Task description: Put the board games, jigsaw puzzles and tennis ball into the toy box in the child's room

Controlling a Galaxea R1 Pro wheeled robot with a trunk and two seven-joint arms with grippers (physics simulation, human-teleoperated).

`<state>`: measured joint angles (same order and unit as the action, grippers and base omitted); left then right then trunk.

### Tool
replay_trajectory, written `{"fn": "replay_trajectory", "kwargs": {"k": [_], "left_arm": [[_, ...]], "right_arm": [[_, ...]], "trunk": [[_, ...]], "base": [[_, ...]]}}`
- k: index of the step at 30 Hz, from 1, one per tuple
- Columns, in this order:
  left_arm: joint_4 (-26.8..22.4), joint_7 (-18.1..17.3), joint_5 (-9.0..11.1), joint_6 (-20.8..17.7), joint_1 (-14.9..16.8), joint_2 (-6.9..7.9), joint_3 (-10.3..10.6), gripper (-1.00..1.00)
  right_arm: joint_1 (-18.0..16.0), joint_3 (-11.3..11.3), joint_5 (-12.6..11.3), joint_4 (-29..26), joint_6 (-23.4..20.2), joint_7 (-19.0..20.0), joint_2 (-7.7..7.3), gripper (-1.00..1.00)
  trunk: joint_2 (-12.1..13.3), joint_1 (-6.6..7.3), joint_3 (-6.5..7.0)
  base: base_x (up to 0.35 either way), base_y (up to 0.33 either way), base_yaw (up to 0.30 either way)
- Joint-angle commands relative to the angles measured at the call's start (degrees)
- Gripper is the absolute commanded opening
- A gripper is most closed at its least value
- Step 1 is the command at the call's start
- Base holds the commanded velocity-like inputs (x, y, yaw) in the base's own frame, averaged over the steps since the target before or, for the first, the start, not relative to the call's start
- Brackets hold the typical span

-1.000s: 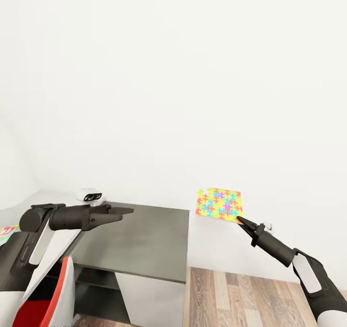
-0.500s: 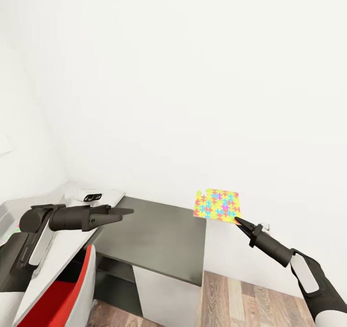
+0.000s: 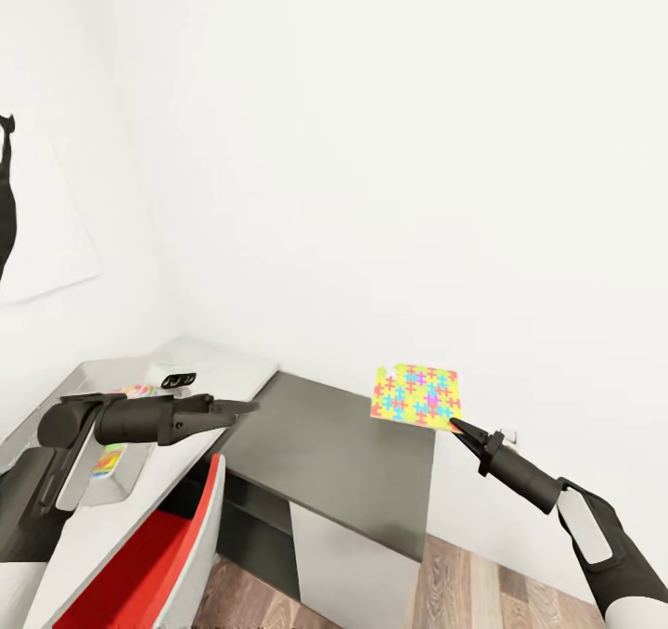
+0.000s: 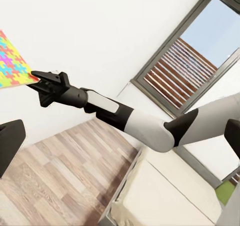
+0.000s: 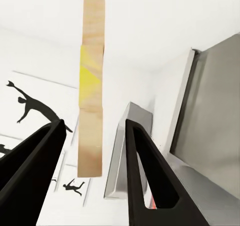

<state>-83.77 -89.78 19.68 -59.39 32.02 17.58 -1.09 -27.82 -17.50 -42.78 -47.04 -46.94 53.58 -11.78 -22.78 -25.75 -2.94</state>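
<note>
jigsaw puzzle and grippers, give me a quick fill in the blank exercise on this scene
1. The jigsaw puzzle is held at one corner by the ____ gripper.
2. The left gripper holds ____.
3. The held puzzle hangs in the air above the dark ____ cabinet top.
4. The toy box on the pale table already holds a ____ sheet.

Missing words: right; nothing; grey; multicoloured

The head camera looks forward and down from above both arms toward a white wall corner, taking in the long pale grey desk top (image 3: 97,518) and the lower dark grey cabinet (image 3: 343,448). The left wrist camera faces across the room, high above the wood-plank floor (image 4: 65,171). The right wrist camera looks along its fingers. All three share the thin multicoloured jigsaw sheet (image 3: 416,393) (image 4: 12,61) (image 5: 91,86).
</note>
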Motion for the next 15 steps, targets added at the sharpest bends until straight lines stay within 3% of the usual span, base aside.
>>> {"fn": "replay_trajectory", "kwargs": {"k": [1,15], "left_arm": [[0.0,-0.2,0.0,-0.6,0.1,0.01,0.0,1.00],[0.0,-0.2,-0.1,-0.6,0.1,0.03,0.0,1.00]], "right_arm": [[0.0,0.0,-0.1,0.0,-0.3,0.1,0.00,-1.00],[-0.3,0.2,0.0,-0.1,-0.3,0.0,0.08,-1.00]], "trunk": [[-0.1,-0.04,-0.14],[-0.1,-0.04,-0.14]], "base": [[0.000,0.000,0.292],[0.000,0.000,0.292]]}}
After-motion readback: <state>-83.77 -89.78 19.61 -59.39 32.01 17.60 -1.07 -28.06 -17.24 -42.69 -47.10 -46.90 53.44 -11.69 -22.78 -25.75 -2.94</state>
